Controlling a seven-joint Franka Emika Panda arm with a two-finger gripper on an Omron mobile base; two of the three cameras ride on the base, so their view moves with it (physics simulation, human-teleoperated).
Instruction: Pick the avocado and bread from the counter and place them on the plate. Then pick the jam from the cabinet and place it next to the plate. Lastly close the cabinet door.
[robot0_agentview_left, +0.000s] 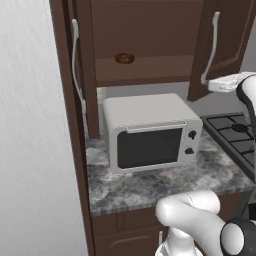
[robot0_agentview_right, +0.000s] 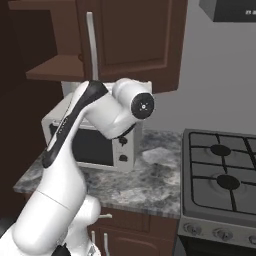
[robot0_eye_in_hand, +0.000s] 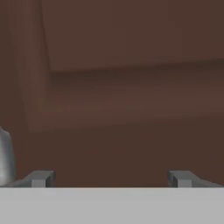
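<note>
Your gripper (robot0_eye_in_hand: 111, 178) has its fingers spread wide with nothing between them, facing the panelled cabinet door (robot0_eye_in_hand: 131, 87) close up. A dark brown lump (robot0_agentview_left: 124, 58) sits on the open cabinet (robot0_agentview_left: 145, 67) shelf above the microwave (robot0_agentview_left: 150, 132) on the counter (robot0_agentview_left: 165, 182).

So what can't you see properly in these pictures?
- Dark brown round lump on the shelf of the dark brown wooden wall cabinet, left base view: too small to tell what it is.
- Front of the white microwave, right base view: partly hidden by the white arm.
- Black stove, left base view: cut off by the right edge.
- Open hand, hand view: facing a blurred brown panelled door; the silver handle is cut off at the left edge.
</note>
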